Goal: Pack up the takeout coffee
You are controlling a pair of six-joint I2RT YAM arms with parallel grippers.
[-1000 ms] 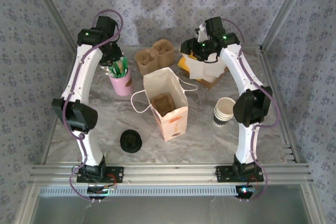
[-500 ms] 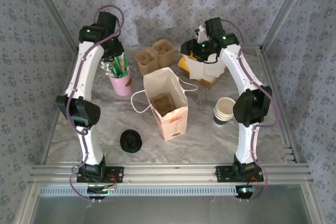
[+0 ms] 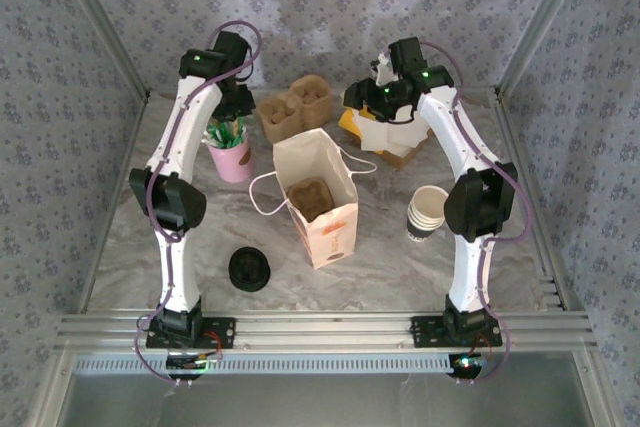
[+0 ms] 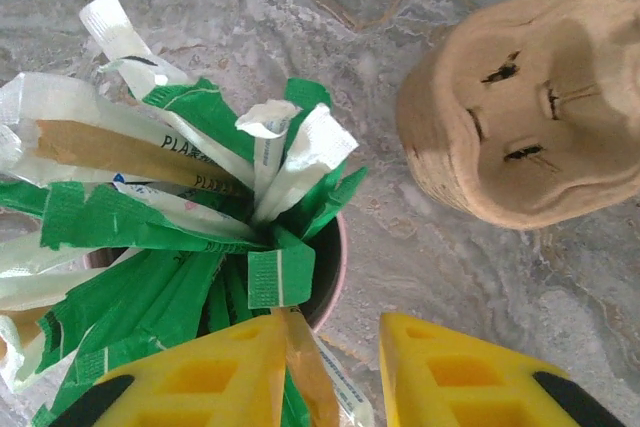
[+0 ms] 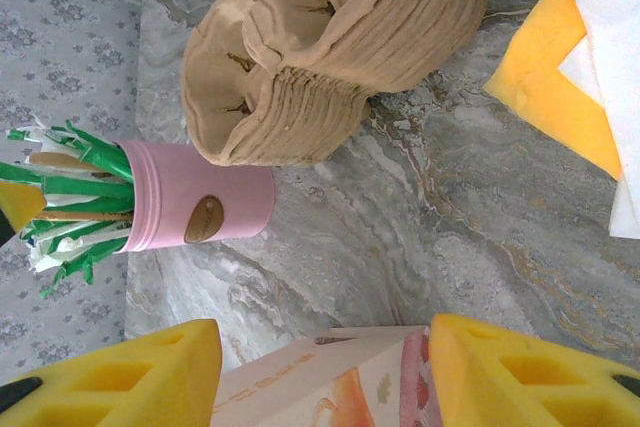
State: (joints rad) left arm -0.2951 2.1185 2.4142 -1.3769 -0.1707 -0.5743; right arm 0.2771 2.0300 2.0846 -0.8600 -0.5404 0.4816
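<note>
Your left pincer [image 4: 333, 335] is cropped by the bottom edge of its wrist view. Two yellow fingers [image 4: 215, 372] show, standing narrowly apart, with the marble table [image 4: 480, 277] visible through the gap and a brown strip [image 4: 303, 362] lying along the inner edge of one. From above, that pincer is tucked under its own wrist and hard to make out.

Just beneath it the pink cup [image 4: 338, 265] shows little more than a sliver of rim in the left wrist view. The rest is buried under the green, white and tan paper packets [image 4: 200, 207] crammed into it. Nearer your arm bases sits a squat stack of black lids [image 3: 249, 269]. Right of the pink cup stands a stack of brown pulp carriers [image 3: 297, 107], its top tray empty.

At centre the paper bag [image 3: 338, 232] stands open and upright, with one pulp carrier [image 3: 308, 197] lying inside. Your right pincer [image 5: 325, 347] hangs wide with nothing between its fingers — the bag's top edge shows past them, cut by the frame. White sheets [image 5: 605, 37] over a yellow layer [image 5: 545, 87] are clipped at that view's right margin.

Far right stands a stack of lidless paper cups [image 3: 428, 212]. Where the takeout coffee lies relative to either pincer cannot be told.
</note>
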